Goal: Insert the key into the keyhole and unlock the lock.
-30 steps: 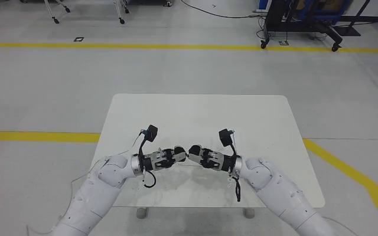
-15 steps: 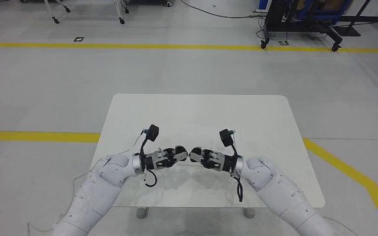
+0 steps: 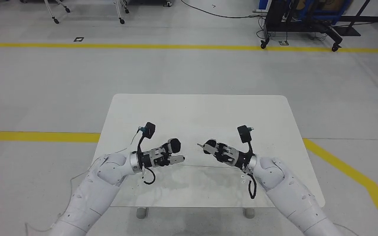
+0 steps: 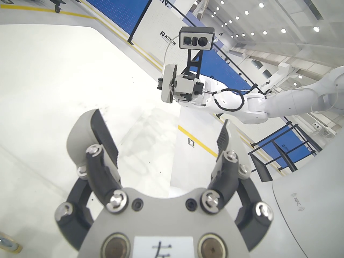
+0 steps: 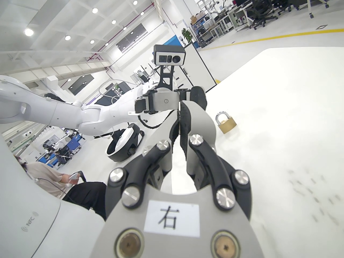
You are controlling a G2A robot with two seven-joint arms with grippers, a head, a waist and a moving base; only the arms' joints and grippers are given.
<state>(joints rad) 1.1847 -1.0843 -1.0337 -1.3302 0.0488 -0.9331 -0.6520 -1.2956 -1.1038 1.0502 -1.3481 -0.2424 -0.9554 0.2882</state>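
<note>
A second earlier the two grippers' tips had met well above the middle of the table [image 3: 236, 112]; now we saw them drawn well apart. The left gripper [image 4: 161, 120] had its fingers [image 4: 102, 132] spread wide with nothing between them, where in the earlier top views they had looked drawn in toward the other gripper. The right gripper [image 5: 179, 116] had backed off toward its own side, and its fingers [image 5: 199, 119] were pressed together. In the top view a thin sliver stuck out past their tips. We took it for the key [image 3: 199, 144], though it was too small for us to be sure. The padlock [image 5: 225, 122] lay on the table beyond the right fingertips and a little to one side of them, near the left gripper's open fingers and touched by neither. Its shackle looked shut. In the earlier top views we could not make the padlock out among the meeting fingers.
</note>
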